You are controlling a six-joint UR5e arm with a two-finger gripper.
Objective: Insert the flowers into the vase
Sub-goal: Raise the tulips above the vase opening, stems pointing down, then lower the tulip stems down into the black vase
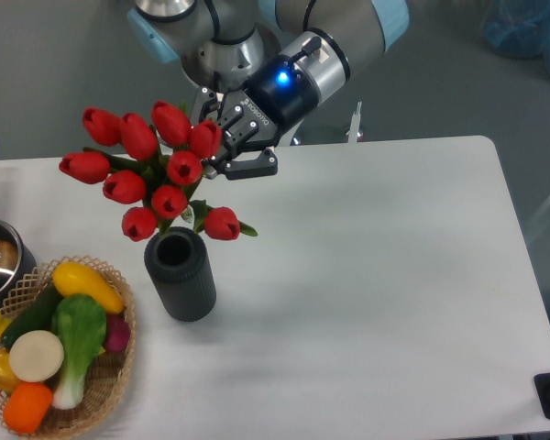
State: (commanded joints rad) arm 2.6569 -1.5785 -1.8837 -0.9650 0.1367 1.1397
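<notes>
Gripping the flowers (151, 174) at their stems, our pincer (227, 149) is clenched at the far side of the bench (376, 275); the red buds fan out to its left, hanging above the open mouth of the vase (181, 275).

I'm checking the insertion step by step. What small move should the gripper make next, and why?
Probably lower the flowers straight down: the gripper holds them just above the vase, whose open mouth shows empty beneath the buds.
</notes>
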